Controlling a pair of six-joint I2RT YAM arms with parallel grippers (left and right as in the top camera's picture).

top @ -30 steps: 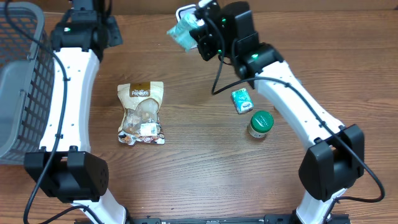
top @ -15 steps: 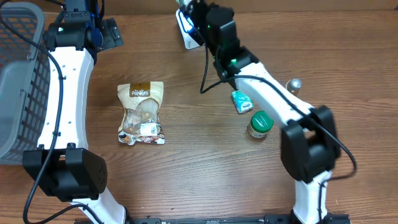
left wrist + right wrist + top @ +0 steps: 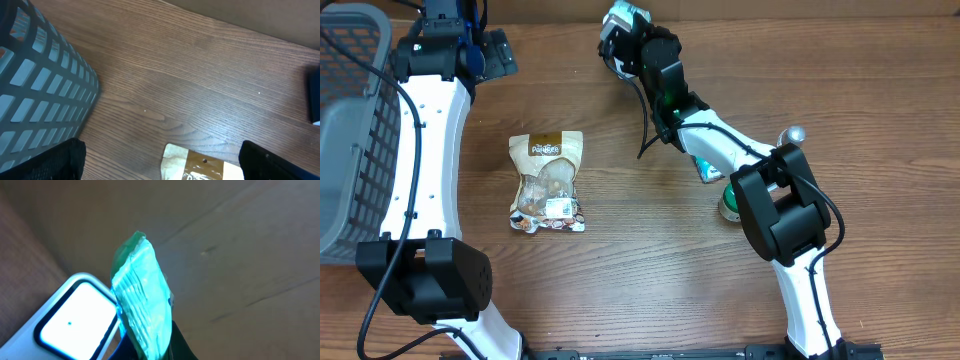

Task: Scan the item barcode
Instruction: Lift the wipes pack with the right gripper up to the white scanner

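While the right gripper (image 3: 623, 28) is clamping tight on the teal packet (image 3: 142, 300), that packet is hanging edge-on just beside the white-rimmed scanner (image 3: 75, 320) at the far side of the table (image 3: 640, 290). Whether they are touching, I cannot tell. Over on the other side, the left gripper (image 3: 160, 162) is hovering with jaws spread wide and gripping nothing, near the grey basket (image 3: 40, 90), with the snack bag (image 3: 548, 182) lying flat below.
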